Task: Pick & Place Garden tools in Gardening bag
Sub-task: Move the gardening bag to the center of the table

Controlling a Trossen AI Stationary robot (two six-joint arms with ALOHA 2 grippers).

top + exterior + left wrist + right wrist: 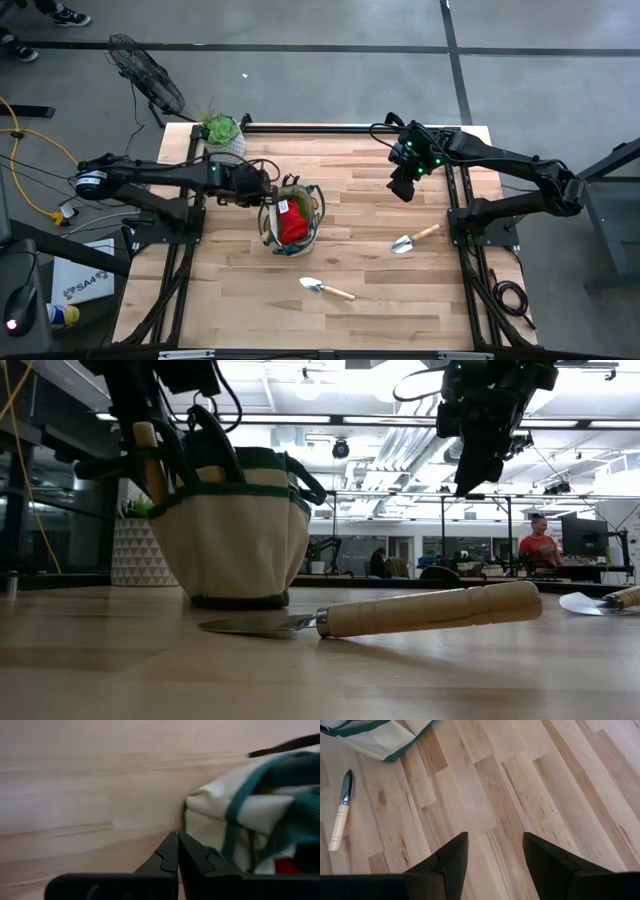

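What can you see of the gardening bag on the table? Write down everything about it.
The gardening bag is a small round tote of beige fabric with dark green trim and loop handles. It stands upright on the wooden table, left of centre, near the potted plant. Its top is open: a red cloth piece shows inside, and a wooden handle and dark handles stick out. The shut left gripper sits at its rim; contact is unclear.

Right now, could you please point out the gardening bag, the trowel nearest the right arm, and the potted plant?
gardening bag (pixel 272 232): high view, on its beige side wall.
trowel (pixel 404 244): high view, on its silver blade.
potted plant (pixel 222 130): high view, on its green leaves.
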